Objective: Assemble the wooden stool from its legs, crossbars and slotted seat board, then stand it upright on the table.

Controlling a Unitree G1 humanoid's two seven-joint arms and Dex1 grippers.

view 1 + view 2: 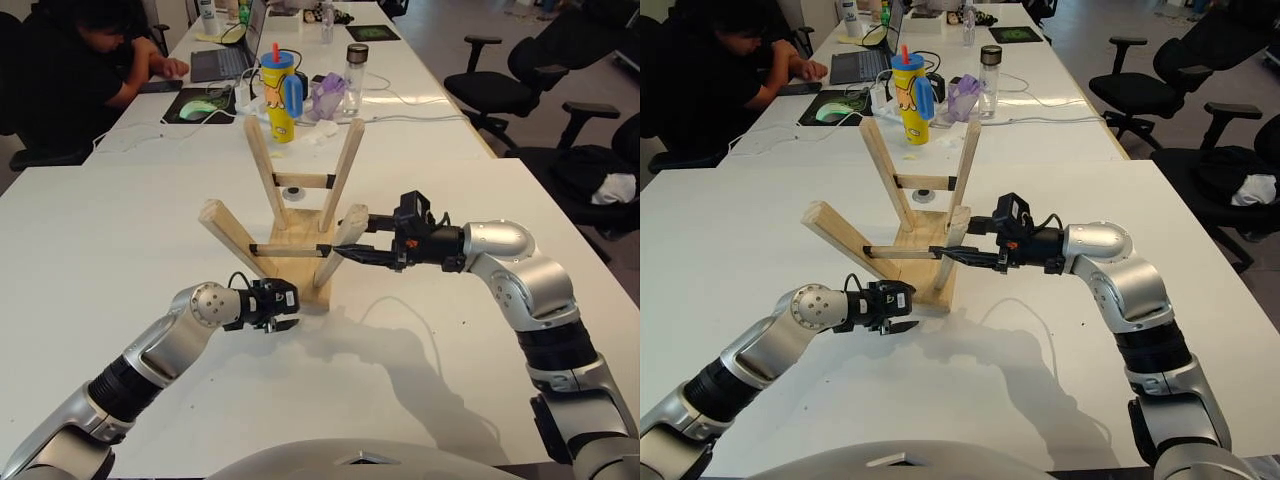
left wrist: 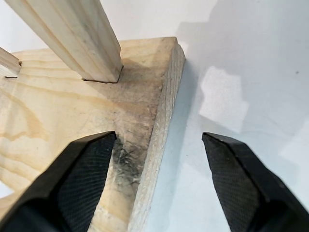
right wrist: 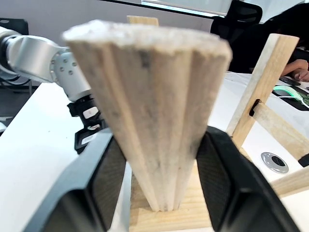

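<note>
1. Wooden stool point(image 1: 296, 232) lies inverted on the white table point(image 1: 120, 250): the seat board point(image 2: 58, 106) is flat on the tabletop and all four legs point up and splay outward.
2. One crossbar point(image 1: 303, 181) joins the two far legs. A second crossbar point(image 1: 285, 250) joins the two near legs.
3. Right gripper point(image 1: 350, 252) reaches in from the robot's right, roughly level with the tabletop. Its jaws are clenched on the near right leg point(image 3: 154, 121), with one pad pressed to each side face of that leg.
4. Left gripper point(image 2: 159, 145) sits low at the near edge of the seat board. Its jaws are released and spread wide, grasping nothing. One finger point(image 2: 82, 169) is over the board and the other is over bare table, so the pair straddles the board's edge.
5. Beyond the stool, on the next table, stand a yellow cup point(image 1: 279, 95) and a clear bottle point(image 1: 355, 75).
</note>
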